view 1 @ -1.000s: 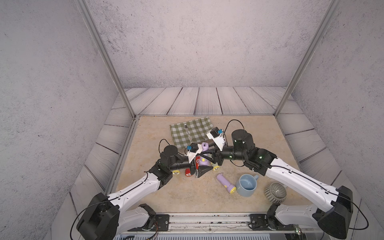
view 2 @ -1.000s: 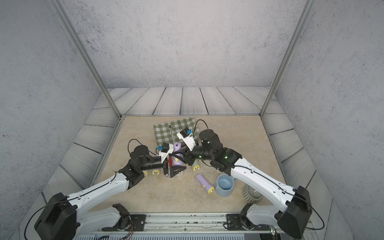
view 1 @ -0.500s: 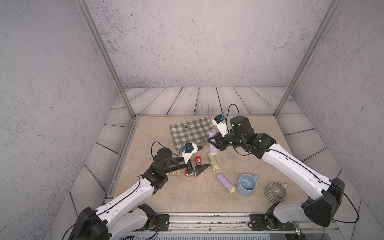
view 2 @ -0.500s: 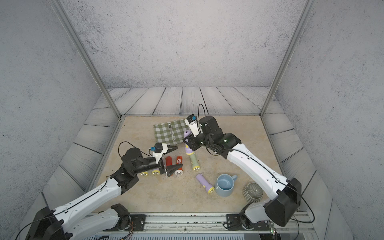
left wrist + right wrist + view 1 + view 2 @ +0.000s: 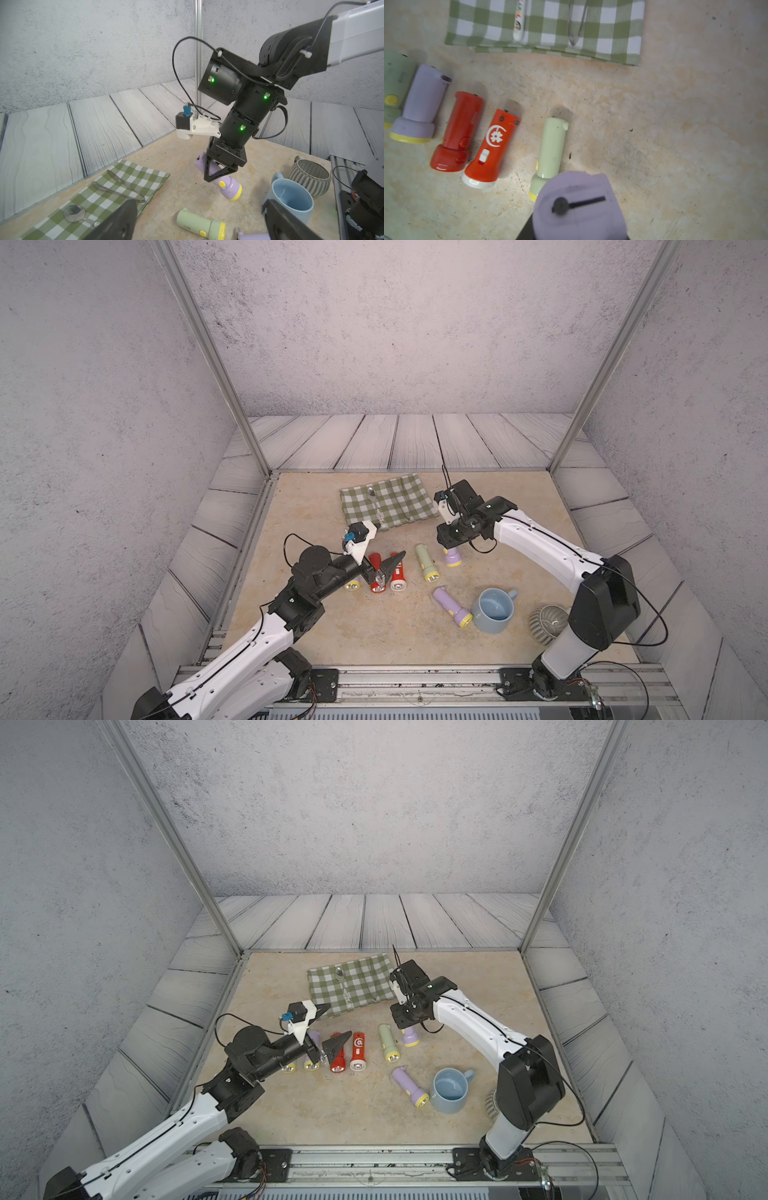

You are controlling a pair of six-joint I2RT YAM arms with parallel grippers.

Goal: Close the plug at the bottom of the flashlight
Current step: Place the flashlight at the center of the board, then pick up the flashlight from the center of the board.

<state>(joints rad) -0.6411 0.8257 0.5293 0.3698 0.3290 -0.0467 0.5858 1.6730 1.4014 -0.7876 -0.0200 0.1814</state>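
R tool (image 5: 217, 176) grips purple flashlight (image 5: 229, 188).

Right pincer (image 5: 450, 546) has left the mid-tabletop meeting point, taking the lilac plastic flashlight with yellow rim (image 5: 452, 558) clamped in it. It swung up toward the green-and-white checked cloth (image 5: 390, 502), then came down, and the flashlight is now head-down just beside the pale green plastic flashlight (image 5: 427, 568). Left pincer (image 5: 382, 567) has backed off to its own side and now sits over the two red plastic flashlights (image 5: 399, 577).
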